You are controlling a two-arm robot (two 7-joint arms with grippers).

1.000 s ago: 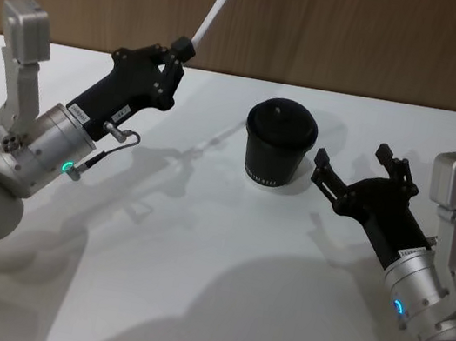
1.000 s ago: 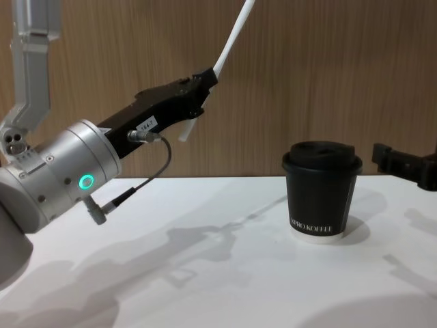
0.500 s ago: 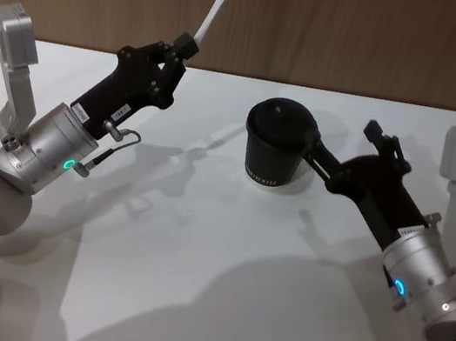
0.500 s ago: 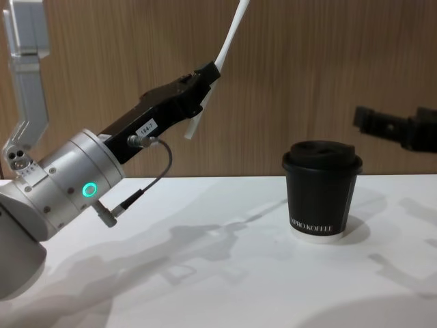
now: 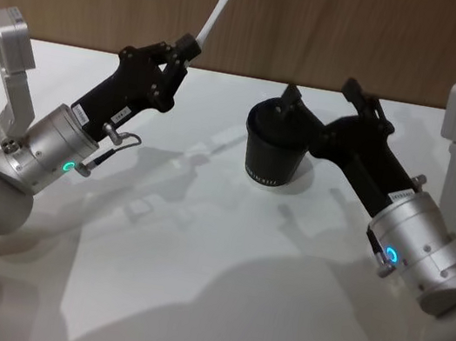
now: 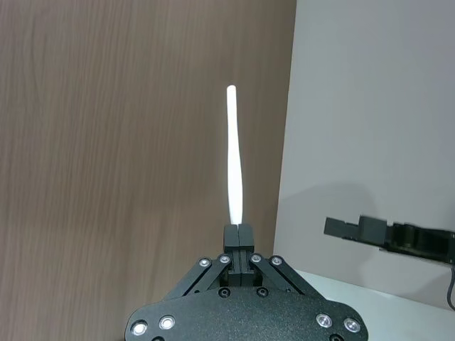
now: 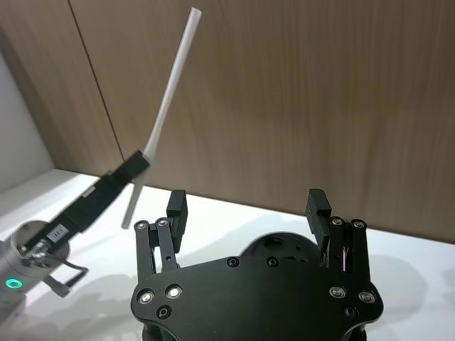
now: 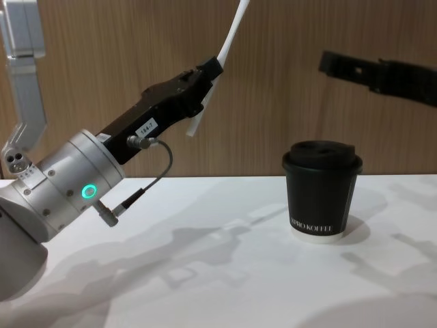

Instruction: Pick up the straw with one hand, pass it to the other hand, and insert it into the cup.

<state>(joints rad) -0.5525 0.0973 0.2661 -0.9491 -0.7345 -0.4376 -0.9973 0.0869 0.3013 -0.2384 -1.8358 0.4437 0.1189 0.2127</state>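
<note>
The white desk [image 5: 188, 296] runs back to a wooden wall [image 5: 366, 36]. Above its back left part the left gripper [image 5: 184, 46] is raised off the surface, its fingers pressed together on the straw. The right gripper [image 5: 322, 92] hangs in the air over the cup, fingers spread wide with nothing between them. The chest view shows it clear above the lid and apart from it (from the head it seems to overlap the cup's rim). The cup [image 5: 275, 149] stands upright near the middle of the desk's back edge, lid on, so its inside is hidden. The straw [image 5: 223, 0] is pinched near its lower end, off the desk. Its long axis rises steeply from the fingers, leaning to the right, with the upper end free. The chest and right wrist views show a short stub poking out below the fingers, which the left wrist view hides.
</note>
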